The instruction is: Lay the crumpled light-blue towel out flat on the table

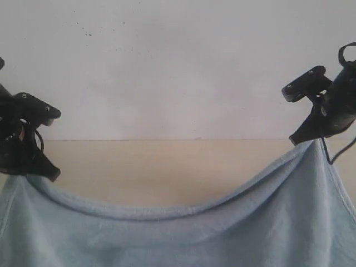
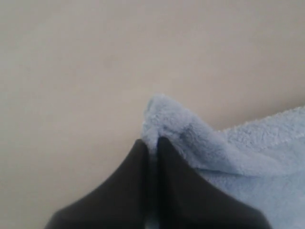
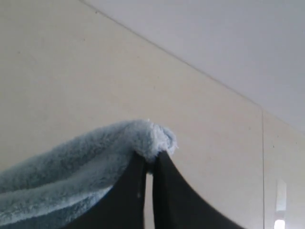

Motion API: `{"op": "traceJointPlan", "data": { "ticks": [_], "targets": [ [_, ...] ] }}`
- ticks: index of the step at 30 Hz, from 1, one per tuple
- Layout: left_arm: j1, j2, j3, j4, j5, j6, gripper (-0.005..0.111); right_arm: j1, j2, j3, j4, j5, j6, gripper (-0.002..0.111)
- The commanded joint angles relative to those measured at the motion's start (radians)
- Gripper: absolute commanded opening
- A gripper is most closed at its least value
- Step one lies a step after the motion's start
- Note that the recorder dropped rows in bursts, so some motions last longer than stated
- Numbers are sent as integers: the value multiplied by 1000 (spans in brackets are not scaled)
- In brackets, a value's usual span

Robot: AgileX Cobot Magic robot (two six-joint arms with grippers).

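Fluffy, matt terry towel [image 1: 222,233]; smooth, matt beige table [image 1: 167,167].

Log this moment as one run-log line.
left end effector: shut on towel corner | right end effector: shut on towel corner | towel: held up, edge sagging between | table: towel not yet spread
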Motion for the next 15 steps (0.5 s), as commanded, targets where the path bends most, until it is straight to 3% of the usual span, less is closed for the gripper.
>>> {"op": "traceJointPlan", "data": {
  "ticks": [1, 3, 5, 8, 10, 12, 15],
  "targets": [
    [92, 77, -132, -6, -66, -125, 4, -1, 123, -192, 55, 46, -33, 1],
    [119, 92, -140, -8, -75, -194, 6, -1, 161, -257, 137, 74, -76, 2],
    [132, 102, -122, -13, -85, -194, 13, -1, 186, -285, 223, 90, -147, 12],
    [150, 110, -78, -17, -99, -194, 37, -1, 198, -289, 280, 86, -141, 43],
    [160, 110, -63, -34, -96, -201, 57, -1, 196, -289, 306, 81, -130, 55],
    [160, 108, -61, -34, -63, -202, 72, -1, 183, -291, 325, 83, -132, 54],
    [160, 75, -54, -34, -62, -228, 72, -1, 139, -291, 369, 83, -153, 49]
  ]
}}
